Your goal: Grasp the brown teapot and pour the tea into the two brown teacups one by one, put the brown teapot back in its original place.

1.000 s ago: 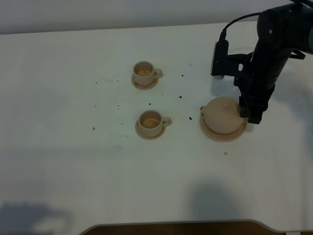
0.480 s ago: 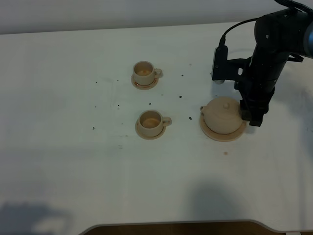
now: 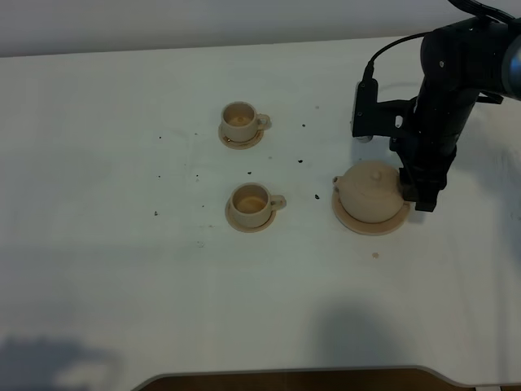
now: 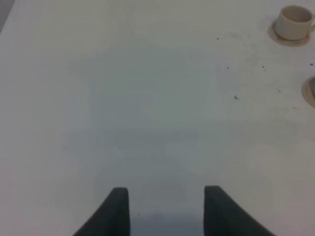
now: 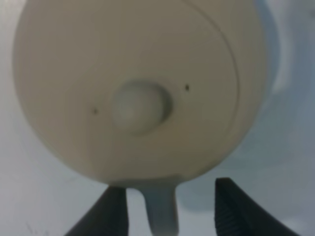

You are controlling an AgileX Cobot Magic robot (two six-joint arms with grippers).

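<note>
The right gripper has its jaws parted on either side of the teapot handle, touching nothing. The brown teapot sits on the wide saucer, just as 1 second ago, and the arm has barely shifted since. To its left, the far teacup and near teacup rest on their 2 small saucers. The left gripper hangs apart and empty above the table.

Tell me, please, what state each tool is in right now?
Left tool: open, holding nothing.
Right tool: open around the handle of the brown teapot.
</note>
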